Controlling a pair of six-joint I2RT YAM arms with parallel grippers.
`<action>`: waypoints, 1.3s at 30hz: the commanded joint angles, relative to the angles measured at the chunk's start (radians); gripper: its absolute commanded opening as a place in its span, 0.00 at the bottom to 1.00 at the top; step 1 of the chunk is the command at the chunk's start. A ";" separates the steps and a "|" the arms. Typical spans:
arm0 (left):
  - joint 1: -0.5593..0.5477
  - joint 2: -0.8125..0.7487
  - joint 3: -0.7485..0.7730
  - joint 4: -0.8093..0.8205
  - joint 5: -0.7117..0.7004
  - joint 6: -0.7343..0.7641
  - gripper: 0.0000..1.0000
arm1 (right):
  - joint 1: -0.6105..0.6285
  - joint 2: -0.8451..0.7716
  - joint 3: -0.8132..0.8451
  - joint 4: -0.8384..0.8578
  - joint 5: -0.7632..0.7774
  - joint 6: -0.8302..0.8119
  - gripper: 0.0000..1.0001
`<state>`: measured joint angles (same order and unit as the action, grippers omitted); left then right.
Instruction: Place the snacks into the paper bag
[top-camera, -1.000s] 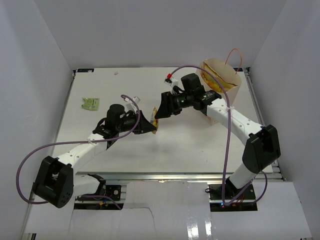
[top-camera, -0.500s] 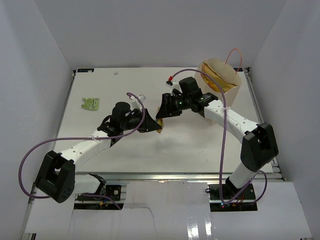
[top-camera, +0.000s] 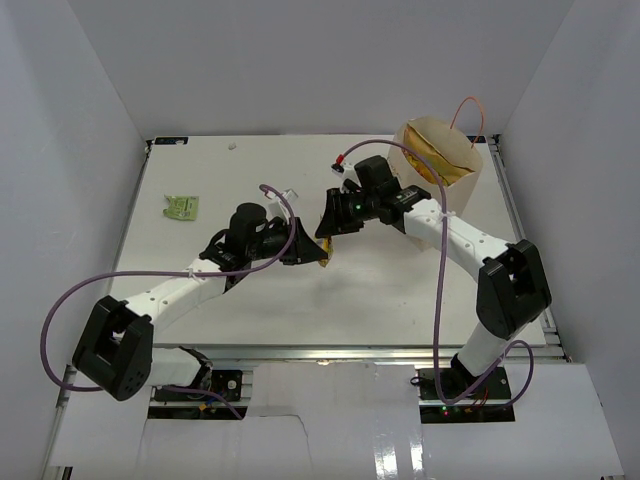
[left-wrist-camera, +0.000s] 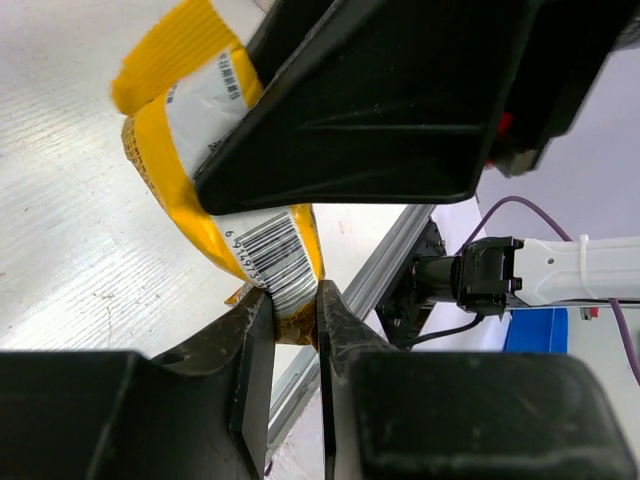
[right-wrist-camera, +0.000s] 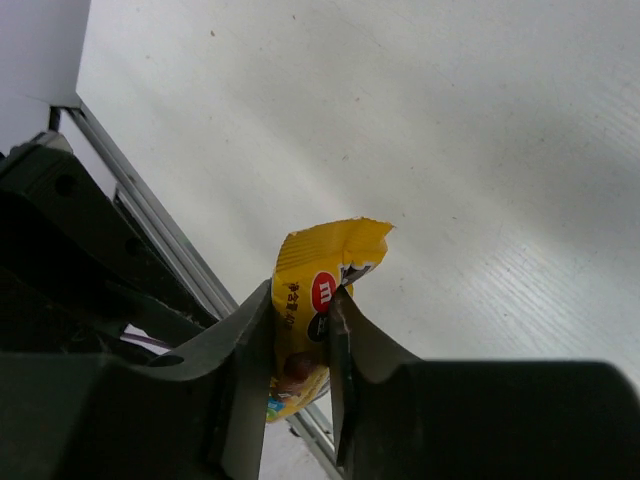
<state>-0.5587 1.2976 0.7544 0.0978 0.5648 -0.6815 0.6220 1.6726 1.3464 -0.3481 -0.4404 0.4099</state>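
Left fingers (left-wrist-camera: 252, 375) and right fingers (right-wrist-camera: 246, 365) both clamp the yellow packet (right-wrist-camera: 325, 250), largely hiding it.

Yellow pkt (left-wrist-camera: 170, 140), white barcode panel; cream bag (top-camera: 464, 160).

So the table (top-camera: 395, 285) is a plain white board with a faint wood-grain look, framed by silver metal rails (top-camera: 512, 215) along the sides. Not much is actually sitting on it. A small green packet (top-camera: 181, 208) lies flat over by the left edge, well apart from everything else. The cream paper bag (top-camera: 440, 152) stands upright in the far right corner. There's also a tiny pale speck (top-camera: 232, 147) near the far edge; can't tell what it is.
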 joint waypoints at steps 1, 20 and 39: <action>-0.007 -0.017 0.040 0.036 0.014 -0.003 0.13 | -0.001 0.003 0.037 0.018 -0.033 -0.011 0.26; 0.000 -0.357 -0.050 -0.075 -0.238 0.145 0.98 | -0.355 -0.168 0.497 -0.006 -0.409 -0.555 0.08; 0.034 -0.345 -0.075 -0.271 -0.491 0.004 0.98 | -0.699 -0.022 0.494 0.008 -0.463 -0.738 0.12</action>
<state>-0.5457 0.9356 0.6331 -0.0937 0.1757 -0.6125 -0.0784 1.6257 1.8656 -0.3069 -0.8474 -0.2356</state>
